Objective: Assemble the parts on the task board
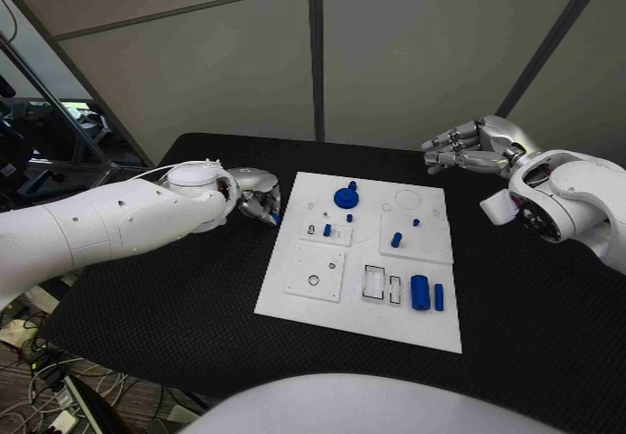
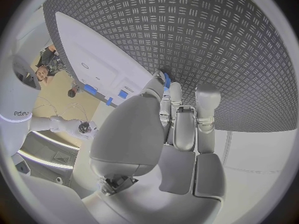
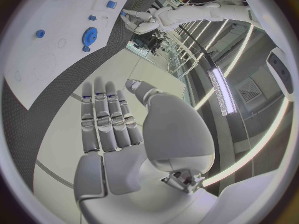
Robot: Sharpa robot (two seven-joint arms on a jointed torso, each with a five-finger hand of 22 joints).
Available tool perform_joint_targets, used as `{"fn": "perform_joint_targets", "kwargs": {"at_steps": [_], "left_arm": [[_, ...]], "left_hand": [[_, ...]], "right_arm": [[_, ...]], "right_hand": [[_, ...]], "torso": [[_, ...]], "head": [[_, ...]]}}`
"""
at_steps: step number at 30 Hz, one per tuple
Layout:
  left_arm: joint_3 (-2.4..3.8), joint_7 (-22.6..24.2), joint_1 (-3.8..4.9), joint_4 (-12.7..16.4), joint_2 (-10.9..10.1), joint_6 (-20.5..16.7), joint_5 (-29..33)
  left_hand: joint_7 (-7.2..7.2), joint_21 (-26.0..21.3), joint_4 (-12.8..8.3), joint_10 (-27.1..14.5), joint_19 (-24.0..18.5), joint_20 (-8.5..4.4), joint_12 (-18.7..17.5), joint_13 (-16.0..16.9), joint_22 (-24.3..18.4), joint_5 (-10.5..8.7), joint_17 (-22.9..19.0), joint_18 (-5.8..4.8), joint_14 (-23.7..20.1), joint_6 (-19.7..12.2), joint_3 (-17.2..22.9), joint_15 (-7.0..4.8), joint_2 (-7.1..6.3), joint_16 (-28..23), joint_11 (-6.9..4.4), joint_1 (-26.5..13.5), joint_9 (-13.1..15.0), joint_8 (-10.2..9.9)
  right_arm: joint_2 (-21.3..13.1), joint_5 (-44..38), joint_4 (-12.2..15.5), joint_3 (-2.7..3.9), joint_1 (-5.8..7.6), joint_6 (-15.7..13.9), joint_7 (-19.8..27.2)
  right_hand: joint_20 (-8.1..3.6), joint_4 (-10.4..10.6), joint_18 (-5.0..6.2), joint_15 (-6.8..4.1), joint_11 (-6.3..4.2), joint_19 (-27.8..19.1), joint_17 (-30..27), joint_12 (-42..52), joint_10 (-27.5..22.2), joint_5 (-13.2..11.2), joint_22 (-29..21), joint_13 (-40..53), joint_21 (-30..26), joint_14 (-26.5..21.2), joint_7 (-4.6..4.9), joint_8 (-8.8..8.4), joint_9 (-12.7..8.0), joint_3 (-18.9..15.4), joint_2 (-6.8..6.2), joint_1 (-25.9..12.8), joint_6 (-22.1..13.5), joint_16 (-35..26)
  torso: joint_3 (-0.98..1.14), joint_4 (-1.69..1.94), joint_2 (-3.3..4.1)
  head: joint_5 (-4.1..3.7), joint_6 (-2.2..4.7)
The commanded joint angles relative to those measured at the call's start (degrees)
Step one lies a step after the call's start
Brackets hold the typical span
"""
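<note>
Worktop (image 1: pixel 170 298): black, matt, finely textured mat with a woven grid. Task board (image 1: pixel 392 316): white, smooth, matt, plastic-looking. Parts, e.g. blue cylinder (image 1: pixel 419 292): smooth plastic, slight sheen. Left hand (image 1: pixel 257 194) and right hand (image 1: pixel 472 145): silver, satin metallic finish. Arm shells glossy white plastic.

Left hand (image 2: pixel 163 134) rose over the black textured table (image 2: pixel 236 45), fingers (image 2: pixel 186 127) bent toward the thumb, a small blue part (image 2: pixel 166 79) pinched at the fingertips. White task board (image 2: pixel 93 50) lay beyond on the table, apart from the hand. Two small blue parts (image 2: pixel 91 89) (image 2: pixel 122 94) sat along the board's nearer edge, with small holes in its face.
</note>
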Motion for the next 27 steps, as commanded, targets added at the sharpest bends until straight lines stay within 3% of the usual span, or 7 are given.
{"fn": "perform_joint_targets", "kwargs": {"at_steps": [1,6,15,27], "left_arm": [[-0.17,-0.13,-0.15,0.18,-0.24,0.96,-1.16],[-0.16,-0.11,-0.15,0.78,-0.66,1.01,-1.12],[0.08,-0.56,-0.09,2.61,-2.22,-0.24,0.48],[2.04,-1.58,0.58,7.05,-3.88,-5.05,0.85]], "left_hand": [[-0.63,1.98,0.32,0.85,0.85,-0.10,0.51,0.25,1.16,0.26,3.88,-4.55,1.00,0.94,-0.07,-0.17,1.10,0.87,-0.09,0.42,0.45,0.40],[-1.57,4.69,1.77,2.18,1.81,-0.40,0.89,0.40,2.77,0.33,5.28,-4.94,1.98,0.56,0.13,-0.48,2.77,1.87,-0.39,-0.72,0.82,0.25],[-1.67,5.87,2.43,2.71,2.20,-0.57,0.86,0.39,3.55,0.46,5.77,-5.10,2.33,0.37,0.24,-0.67,3.33,2.19,-0.61,-1.20,1.25,0.39],[-1.72,7.18,2.29,3.22,2.68,-0.81,0.85,0.39,4.35,0.55,6.25,-5.27,2.70,0.38,0.69,-0.95,3.08,2.51,-0.92,-0.79,1.74,0.68]], "right_arm": [[-0.02,0.00,0.03,0.03,0.11,0.39,0.55],[-0.04,-0.14,0.03,0.03,0.11,0.38,0.57],[-0.01,-0.93,-0.06,0.03,0.11,0.40,0.64],[0.11,-1.03,-0.29,0.03,0.10,0.46,0.75]], "right_hand": [[0.11,0.17,0.15,-0.35,-0.35,0.41,-0.07,0.33,-0.10,0.23,-0.05,-0.10,-0.26,0.20,-0.08,0.21,0.02,0.23,0.34,0.02,0.19,0.06],[0.11,0.17,0.15,-0.35,-0.35,0.41,-0.07,0.33,-0.10,0.23,-0.05,-0.10,-0.26,0.20,-0.08,0.21,0.02,0.23,0.34,0.02,0.19,0.06],[0.11,0.17,0.15,-0.35,-0.35,0.41,-0.07,0.33,-0.10,0.23,-0.05,-0.10,-0.26,0.20,-0.08,0.21,0.02,0.23,0.34,0.02,0.19,0.06],[0.11,0.17,0.15,-0.35,-0.35,0.41,-0.07,0.33,-0.10,0.23,-0.05,-0.10,-0.26,0.20,-0.08,0.21,0.02,0.23,0.34,0.02,0.19,0.06]], "torso": [[0.01,0.04,-0.01],[-0.02,0.05,-0.01],[-0.01,0.05,-0.03],[0.00,-0.04,0.04]], "head": [[0.03,0.09],[-0.01,0.14],[-0.20,0.34],[-0.29,0.61]]}}
